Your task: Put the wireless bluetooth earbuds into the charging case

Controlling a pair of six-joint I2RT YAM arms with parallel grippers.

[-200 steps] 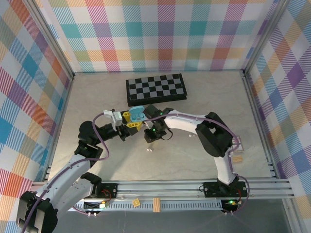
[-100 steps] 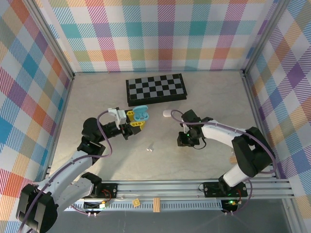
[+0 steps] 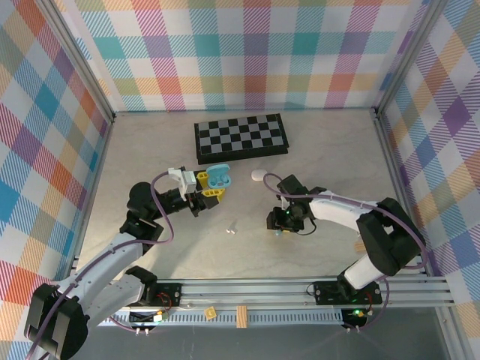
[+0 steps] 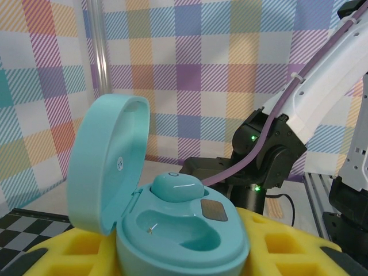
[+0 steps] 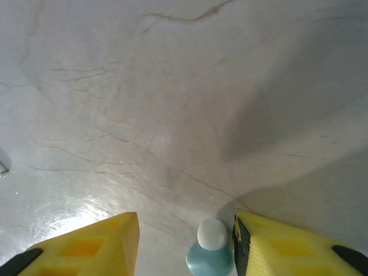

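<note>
Up top first: chessboard (image 3: 240,139) at the back of the worktop (image 3: 330,157), and just in front of its near-left corner the left tool (image 3: 208,185), clamped on the open light blue charging case (image 3: 218,175). In front of the chessboard's near-right corner, a white pebble case (image 3: 258,176) lying loose. Further toward the arms from there, the right tool (image 3: 278,223) dipped low to the worktop. Well in front of the chessboard's middle, between the two tools, two tiny white earbuds side by side. Over to the left wrist: case wedged between the yellow fingers (image 4: 282,244), lid (image 4: 109,161) standing up on the left. What looks like a seated earbud (image 4: 177,187) in the far cradle, near cradle (image 4: 172,230) bare and waiting, a sliver of chessboard at the lower-left edge. Now the right wrist: yellow fingers (image 5: 86,247) parted, gripping nothing, and in the gap a blue earbud (image 5: 211,247) with a white tip, closer to the right-hand finger, contact impossible to call. Tip pointing away from the wrist, long axis seemingly along the gap, the rest cut off at the frame's edge. Looks like a pick about to happen: a plain squeeze, no further reach. Right arm clearly the nearer one. After that, probably a carry leftward and back toward the chessboard, to that bare cradle.
</note>
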